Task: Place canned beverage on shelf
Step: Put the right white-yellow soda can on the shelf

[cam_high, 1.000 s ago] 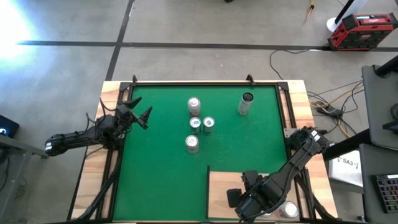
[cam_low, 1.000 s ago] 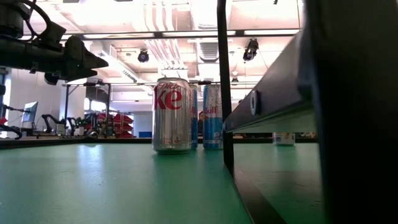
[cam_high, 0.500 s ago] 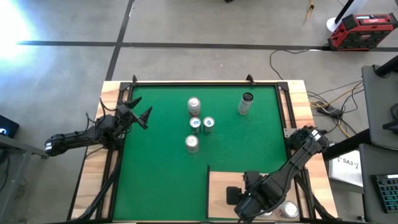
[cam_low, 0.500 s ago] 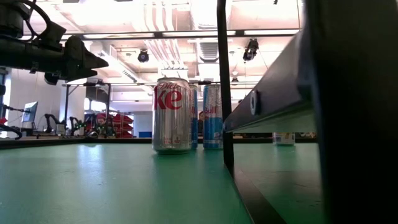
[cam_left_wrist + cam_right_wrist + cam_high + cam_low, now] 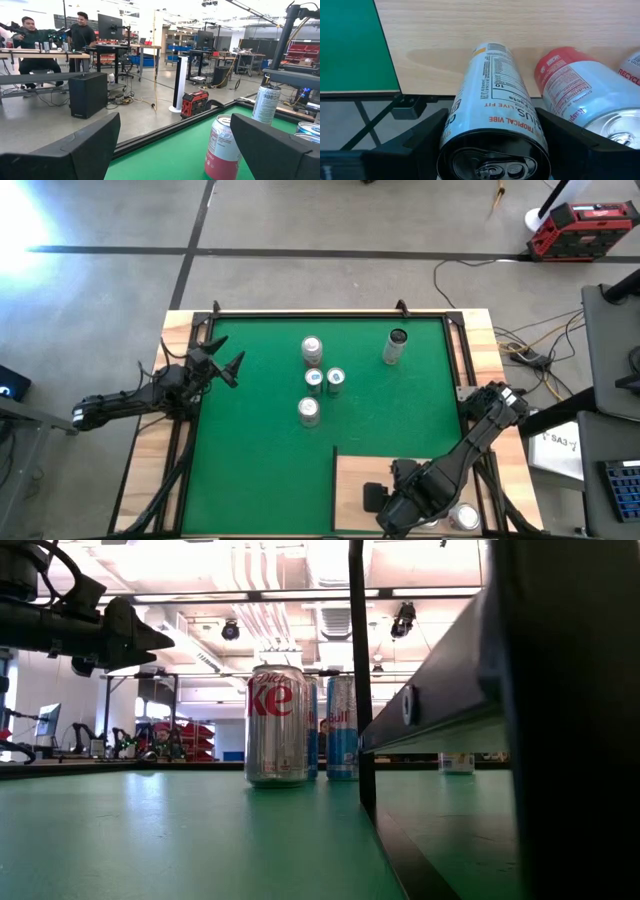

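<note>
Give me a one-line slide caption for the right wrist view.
Right tool grips a tall can over the pale wooden shelf, beside a red-and-white can.

A silver cola can with red lettering (image 5: 276, 725) stands upright on the green mat (image 5: 150, 840), a blue-and-silver slim can (image 5: 341, 727) just behind it, beside a dark upright post (image 5: 360, 680).

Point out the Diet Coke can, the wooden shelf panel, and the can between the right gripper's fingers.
Diet Coke can (image 5: 277, 725): low view, middle of its labelled side.
shelf (image 5: 355, 475): high view, bare wood near the panel's left part.
white can (image 5: 492, 95): right wrist view, printed side of the can lying between the fingers.
</note>
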You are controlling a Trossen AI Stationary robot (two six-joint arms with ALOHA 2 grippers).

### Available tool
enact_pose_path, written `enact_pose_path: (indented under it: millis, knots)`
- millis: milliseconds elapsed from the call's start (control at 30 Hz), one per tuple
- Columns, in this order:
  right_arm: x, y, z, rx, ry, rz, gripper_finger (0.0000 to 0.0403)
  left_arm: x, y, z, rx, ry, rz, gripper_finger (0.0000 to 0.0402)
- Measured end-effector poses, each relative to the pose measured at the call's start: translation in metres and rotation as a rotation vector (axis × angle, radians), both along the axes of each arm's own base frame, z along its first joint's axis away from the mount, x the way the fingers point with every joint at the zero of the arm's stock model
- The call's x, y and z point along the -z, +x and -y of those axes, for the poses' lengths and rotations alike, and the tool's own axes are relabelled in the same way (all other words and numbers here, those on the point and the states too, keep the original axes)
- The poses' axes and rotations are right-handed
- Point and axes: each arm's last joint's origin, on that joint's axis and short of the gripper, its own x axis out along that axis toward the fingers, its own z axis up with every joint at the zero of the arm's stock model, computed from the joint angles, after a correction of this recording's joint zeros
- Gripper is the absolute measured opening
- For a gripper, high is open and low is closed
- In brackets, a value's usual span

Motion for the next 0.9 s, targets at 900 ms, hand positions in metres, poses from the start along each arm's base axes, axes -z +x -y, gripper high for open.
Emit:
enact_pose_path:
  millis: [900]
  knots:
    - [0.0039,-0.0020,-0.0036,-0.025,0.010,-0.028,0.0346,-0.0001,0.0000,0.0000,0.000,0.000,0.000,0.0363]
